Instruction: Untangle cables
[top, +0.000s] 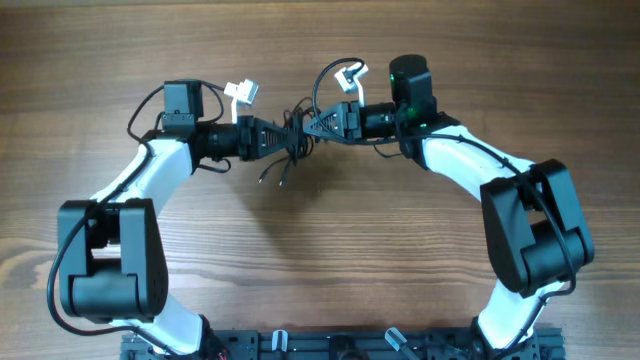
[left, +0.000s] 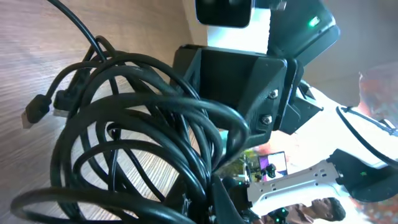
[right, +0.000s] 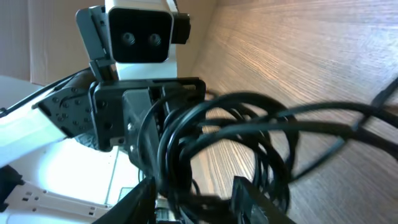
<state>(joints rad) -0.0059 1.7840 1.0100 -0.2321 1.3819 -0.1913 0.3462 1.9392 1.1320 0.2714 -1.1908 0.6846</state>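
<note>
Plugs of cables: left-wrist, not right-wrist.

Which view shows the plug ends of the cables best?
The left wrist view: plug ends show large, left of the cables. Overhead they are tiny; the right wrist view shows only cable loops.

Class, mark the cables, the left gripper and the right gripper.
cables (left: 189, 155): left wrist view, dense middle of the bundle.
left gripper (top: 290, 138): overhead view, between its fingertips.
right gripper (top: 308, 124): overhead view, between its fingertips.
</note>
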